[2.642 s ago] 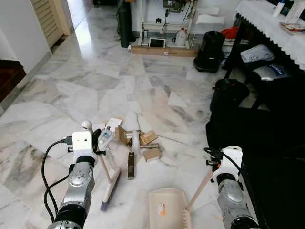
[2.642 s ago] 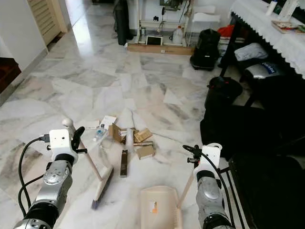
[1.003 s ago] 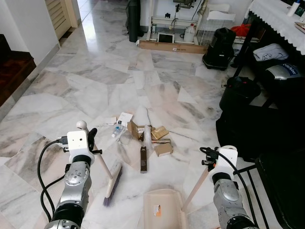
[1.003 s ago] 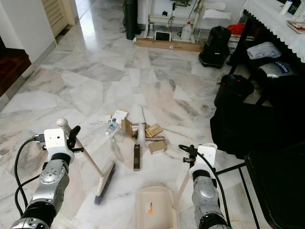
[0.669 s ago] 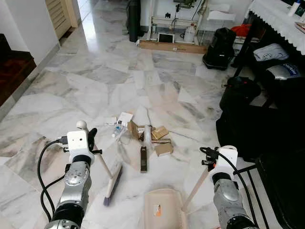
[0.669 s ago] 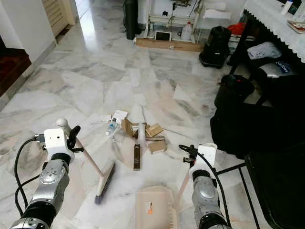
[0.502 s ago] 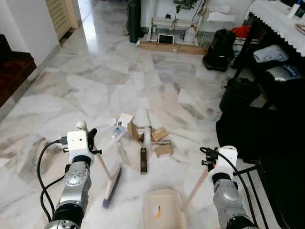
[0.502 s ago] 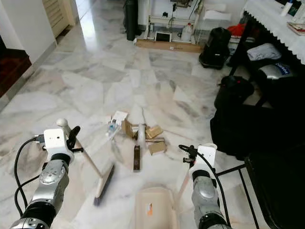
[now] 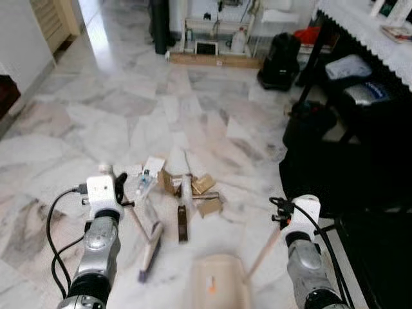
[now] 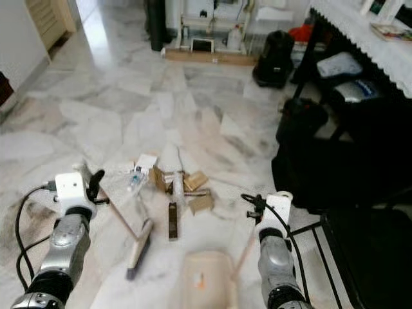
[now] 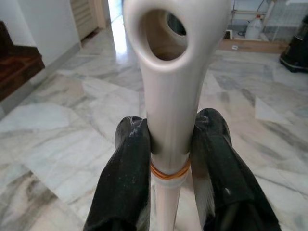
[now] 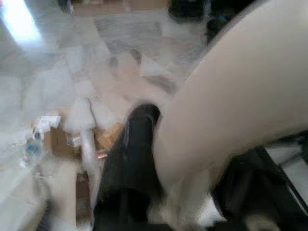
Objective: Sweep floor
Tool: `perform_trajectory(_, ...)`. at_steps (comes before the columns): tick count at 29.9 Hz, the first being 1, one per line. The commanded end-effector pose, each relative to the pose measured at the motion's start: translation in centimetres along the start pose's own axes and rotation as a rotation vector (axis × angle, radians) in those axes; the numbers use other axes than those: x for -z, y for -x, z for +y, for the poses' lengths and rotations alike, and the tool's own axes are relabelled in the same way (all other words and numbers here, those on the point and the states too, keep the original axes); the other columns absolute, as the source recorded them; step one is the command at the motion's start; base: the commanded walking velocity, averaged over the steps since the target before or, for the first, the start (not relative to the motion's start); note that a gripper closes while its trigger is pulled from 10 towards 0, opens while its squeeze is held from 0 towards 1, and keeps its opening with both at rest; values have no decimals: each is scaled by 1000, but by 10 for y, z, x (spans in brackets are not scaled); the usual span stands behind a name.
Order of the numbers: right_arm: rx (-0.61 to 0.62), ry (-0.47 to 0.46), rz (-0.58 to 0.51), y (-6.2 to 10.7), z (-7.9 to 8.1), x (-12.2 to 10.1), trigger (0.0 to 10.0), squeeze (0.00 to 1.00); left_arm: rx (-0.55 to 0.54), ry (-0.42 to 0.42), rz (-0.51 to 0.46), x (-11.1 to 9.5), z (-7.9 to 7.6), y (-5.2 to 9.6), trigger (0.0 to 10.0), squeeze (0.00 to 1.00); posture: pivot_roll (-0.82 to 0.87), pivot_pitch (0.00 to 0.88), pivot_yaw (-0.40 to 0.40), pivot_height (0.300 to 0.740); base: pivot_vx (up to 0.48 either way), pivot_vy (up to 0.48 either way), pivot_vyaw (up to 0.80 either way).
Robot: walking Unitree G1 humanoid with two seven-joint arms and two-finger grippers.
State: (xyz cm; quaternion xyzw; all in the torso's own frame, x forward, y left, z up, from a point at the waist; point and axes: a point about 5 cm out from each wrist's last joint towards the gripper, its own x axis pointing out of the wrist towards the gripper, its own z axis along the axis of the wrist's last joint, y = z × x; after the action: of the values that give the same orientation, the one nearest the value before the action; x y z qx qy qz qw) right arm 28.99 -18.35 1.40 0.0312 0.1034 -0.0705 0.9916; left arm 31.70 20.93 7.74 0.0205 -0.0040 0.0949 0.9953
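Note:
My left gripper (image 11: 169,139) is shut on the cream broom handle (image 11: 173,72), just under its holed end. The handle slants down to the brush head (image 9: 151,248), which rests on the marble floor. My right gripper (image 9: 284,220) is shut on the dustpan handle (image 12: 231,110), with one black finger (image 12: 132,149) pressed against it. The cream dustpan (image 9: 217,284) lies flat on the floor between my arms. Just beyond the brush lies a litter pile (image 9: 187,188): cardboard scraps (image 9: 207,206), a small plastic bottle (image 9: 143,182), a white paper and a dark bar (image 9: 181,223).
Black bags (image 9: 309,125) and a dark chair frame (image 9: 376,251) crowd the right side under a table with a white cloth (image 9: 360,26). A black bin (image 9: 278,61) and a long cardboard box (image 9: 212,60) stand at the back. Open marble floor stretches ahead and left.
The whole picture has shifted and blurred, so the camera moved. Both grippers keep their holds, and the broom and dustpan sit in the same places before me.

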Motion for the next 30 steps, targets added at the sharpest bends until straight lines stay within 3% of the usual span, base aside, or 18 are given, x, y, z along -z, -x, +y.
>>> perform_trajectory(1,18,8,-19,-2,-6,-4,10000,0,-1,-18,-6,-1,0,0,10000,0,-23,47,-58,740,251,0,0)
perform_trajectory(30,17,15,-16,-1,-5,-4,10000,0,-11,-22,-7,-1,2,0,10000,0,-22,52,-57,740,249,0,0)
